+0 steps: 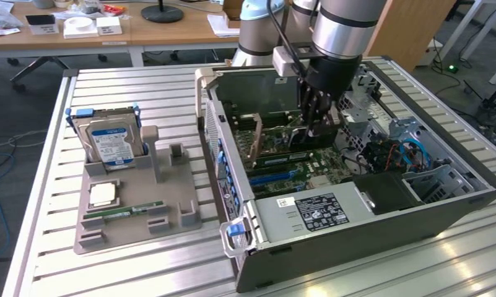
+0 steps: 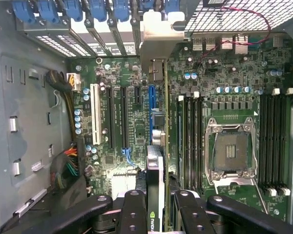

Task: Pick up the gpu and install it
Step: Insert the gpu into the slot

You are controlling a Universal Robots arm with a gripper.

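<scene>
Where motherboard (image 2: pixel 136 112) lies, gripper (image 2: pixel 158 199) holds gpu (image 2: pixel 155 170).

In the wrist view the gpu (image 2: pixel 155 165) stands edge-on, so its flat faces are hidden, and the picture's edge cuts off both it and the gripper (image 2: pixel 158 197). In the exterior view the arm (image 1: pixel 347 25) is cut at the top edge, and the print on the power supply label (image 1: pixel 321 210) is too small to read.

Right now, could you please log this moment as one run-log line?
gripper: shut on gpu | gpu: on edge, inside case, over motherboard | seated: cannot tell
</scene>
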